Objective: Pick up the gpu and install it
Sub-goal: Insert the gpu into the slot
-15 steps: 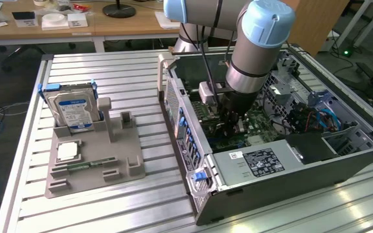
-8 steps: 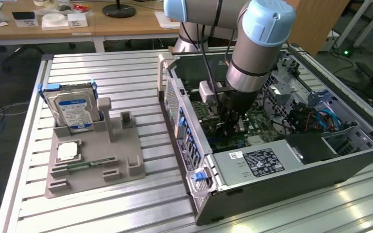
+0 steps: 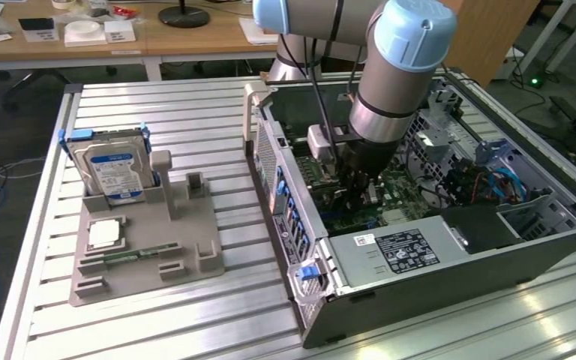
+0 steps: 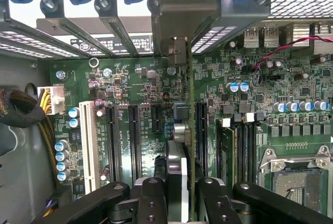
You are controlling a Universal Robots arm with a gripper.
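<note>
A green motherboard dotted with blue-topped capacitors is seen beneath a black gripper, by which a dark, silver-bracketed gpu is clasped edge-on. Black slots — and one white slot — are lined up across the board. Outside the grey computer case, a silver hard drive (blue-labelled, blue-framed) is shown on a taupe holder, over a ribbed silver table.

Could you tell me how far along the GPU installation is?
Pickup looks done: the gripper is shut on the gpu, held edge-on inside the computer case over the motherboard slots. Left: seating it; whether it has entered a slot cannot be told.
</note>
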